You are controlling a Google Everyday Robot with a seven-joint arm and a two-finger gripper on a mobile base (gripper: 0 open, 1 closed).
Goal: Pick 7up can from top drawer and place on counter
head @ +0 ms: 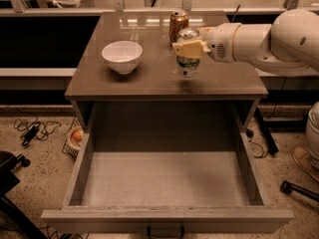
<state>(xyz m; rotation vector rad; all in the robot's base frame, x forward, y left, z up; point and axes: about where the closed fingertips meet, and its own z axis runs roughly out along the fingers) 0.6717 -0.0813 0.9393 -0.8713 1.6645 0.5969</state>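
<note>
Bowl [122,56] sits on the left side of the counter [149,81]. Below the counter the top drawer [164,180] is open. Right of the counter's middle, the 7up can [187,66] is on the counter or just over it, pinched near its top by the gripper [190,47]. It is the putting-down step. Next the gripper must let go gently.

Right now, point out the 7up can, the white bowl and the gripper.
7up can [187,66], camera view, lower side.
white bowl [122,59], camera view, outer wall.
gripper [188,48], camera view, between fingers clamping can, above counter [149,83].
</note>
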